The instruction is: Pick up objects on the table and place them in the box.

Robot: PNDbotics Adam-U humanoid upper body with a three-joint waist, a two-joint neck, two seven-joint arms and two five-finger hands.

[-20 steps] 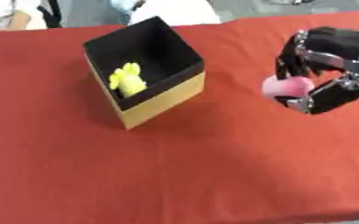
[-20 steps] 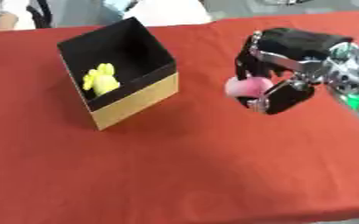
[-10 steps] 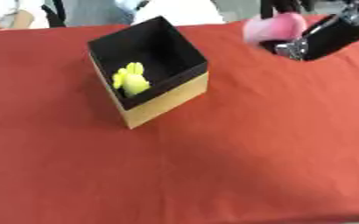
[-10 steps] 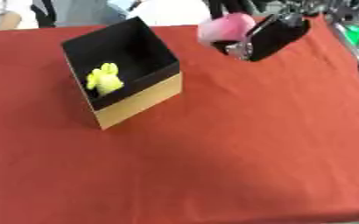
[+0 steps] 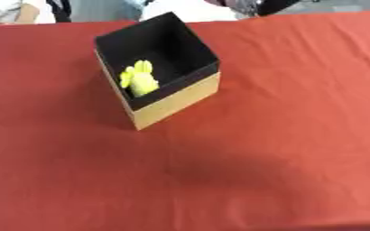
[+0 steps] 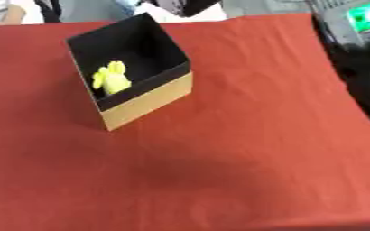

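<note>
Your right hand (image 5: 255,6) shows only as a dark sliver at the top edge of the view, above the table's far edge. You cannot tell how its fingers are set or whether they hold anything. The box (image 5: 157,70) stands open on the red tablecloth (image 5: 283,135), towards the far left corner, turned askew; it is black inside with tan outer walls. A yellow object (image 5: 139,80) lies inside against its left wall.

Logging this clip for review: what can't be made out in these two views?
- Right hand: cut off by the top edge in both views; fingers and any load unseen.
- Left hand: in neither view.
- Box: near walls hide part of its floor.
- Yellow thing inside: too blurred to identify.
</note>
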